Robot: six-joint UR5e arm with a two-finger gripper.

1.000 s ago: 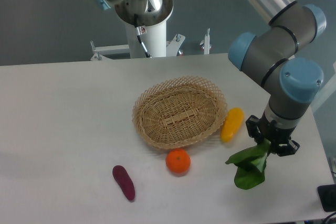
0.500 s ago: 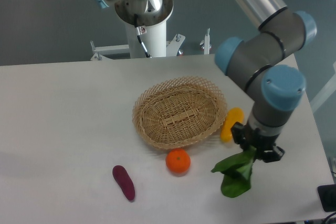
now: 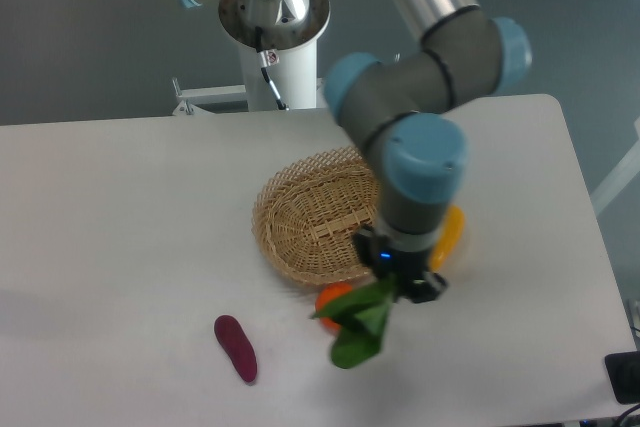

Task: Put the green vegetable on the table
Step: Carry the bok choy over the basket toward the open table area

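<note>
Green vegetable (image 3: pixel 358 329) hangs clamped below our fingers (image 3: pixel 398 285) above the worktop (image 3: pixel 120 227); we judge carrying it further left next.

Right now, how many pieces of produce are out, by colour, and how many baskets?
Green: 1, the green vegetable hanging from the gripper
Orange: 1, round fruit, partly hidden
Yellow: 1, oblong vegetable, slightly hidden by the arm
Purple: 1, oblong vegetable
Wicker basket: 1
Total: 5
</note>
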